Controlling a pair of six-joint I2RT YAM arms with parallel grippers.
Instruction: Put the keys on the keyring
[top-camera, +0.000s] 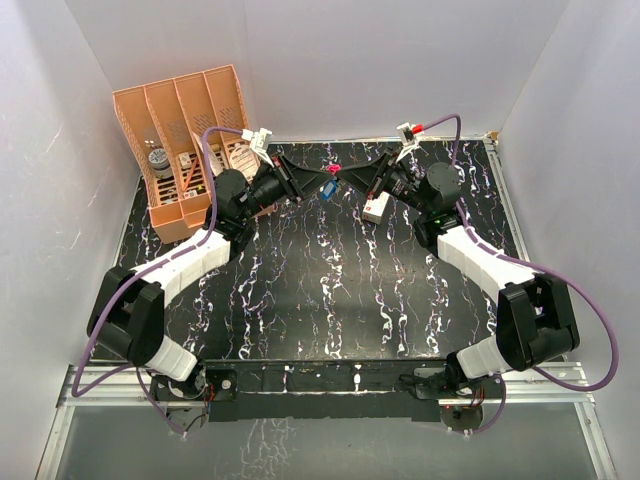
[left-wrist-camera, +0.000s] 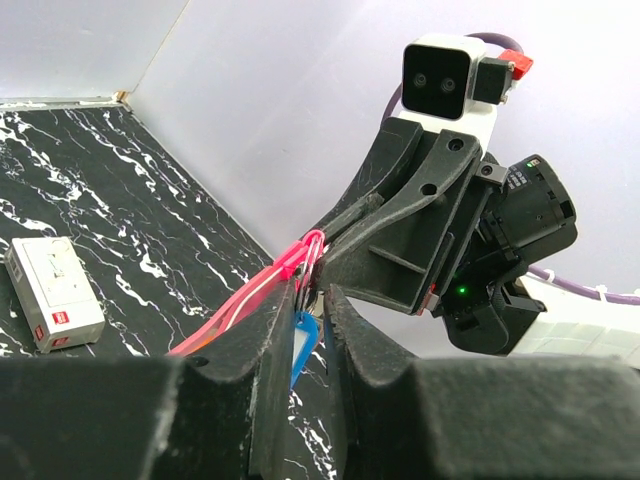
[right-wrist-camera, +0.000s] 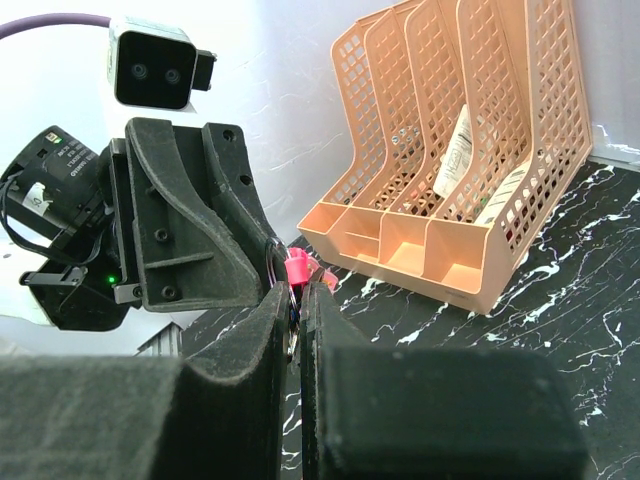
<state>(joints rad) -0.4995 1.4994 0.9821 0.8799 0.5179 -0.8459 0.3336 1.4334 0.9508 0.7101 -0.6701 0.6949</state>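
Over marbled table (top-camera: 330, 300), left hand (top-camera: 306, 184) and right hand (top-camera: 354, 178) meet at keyring (top-camera: 333, 171).

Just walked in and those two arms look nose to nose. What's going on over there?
Two robot grippers meet tip to tip over the far side of the table, working on getting keys onto a keyring. The right gripper is shut on the keyring, its pink strap trailing out. The blue key sits between the jaws of the left gripper, right at the ring. Whether it is threaded on yet, I cannot tell.
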